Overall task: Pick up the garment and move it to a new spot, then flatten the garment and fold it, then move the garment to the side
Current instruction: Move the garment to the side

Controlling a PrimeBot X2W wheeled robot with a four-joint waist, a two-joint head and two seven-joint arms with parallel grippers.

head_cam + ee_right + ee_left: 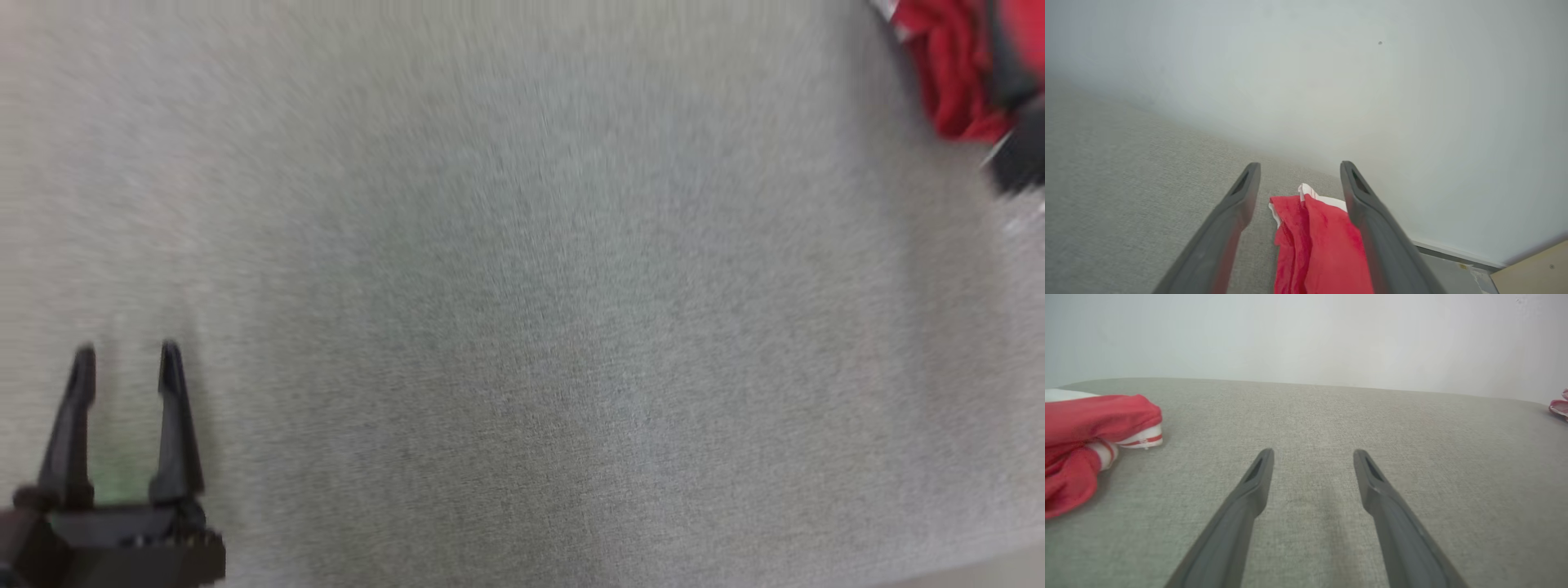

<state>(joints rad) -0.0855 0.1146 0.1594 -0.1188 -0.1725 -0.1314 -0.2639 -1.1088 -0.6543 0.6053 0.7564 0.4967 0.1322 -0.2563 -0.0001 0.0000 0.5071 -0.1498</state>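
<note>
Grey cloth surface (pixel 522 327) runs under a pale wall (pixel 1331 81); the red garment (pixel 1318 245) lies folded at its far right. My right pincer (pixel 1298 167) stands spread over it, my left pincer (pixel 126 351) spread over bare cloth. Placing looks done; next, both pincers draw back from it.

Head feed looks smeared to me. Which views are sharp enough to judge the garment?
Head view: motion-blurred, garment smeared at upper right. Left wrist view: sharp, garment's white trim readable. Right wrist view: clear, garment lies between the fingers of the open right gripper.
</note>
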